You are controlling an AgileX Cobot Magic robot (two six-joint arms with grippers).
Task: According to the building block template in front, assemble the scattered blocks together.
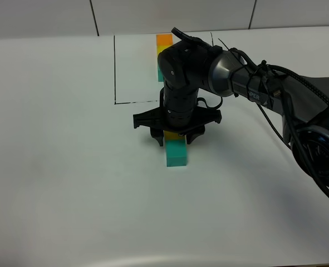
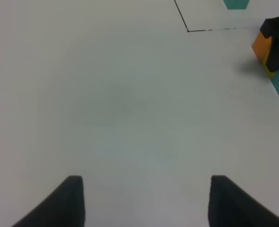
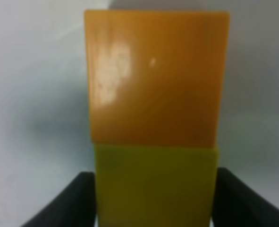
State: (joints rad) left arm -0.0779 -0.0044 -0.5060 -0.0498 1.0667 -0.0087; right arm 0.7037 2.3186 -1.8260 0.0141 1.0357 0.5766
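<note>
The plain matte teal-green cube [image 1: 176, 152] sits closest on the white table [image 1: 64, 167], touching the matte yellow cube [image 3: 154, 185] behind it, which meets the matte orange cube [image 3: 156, 78] — three in one row. The black right gripper [image 1: 177, 134] straddles the yellow cube, its fingers [image 3: 71, 201] alongside; whether they press it I cannot tell. Further back, the joined orange-yellow-teal template row [image 1: 163, 55] stands inside its thin black outline [image 1: 115, 69]. The left gripper [image 2: 144, 201] hangs slightly open over bare table — holding nothing.
</note>
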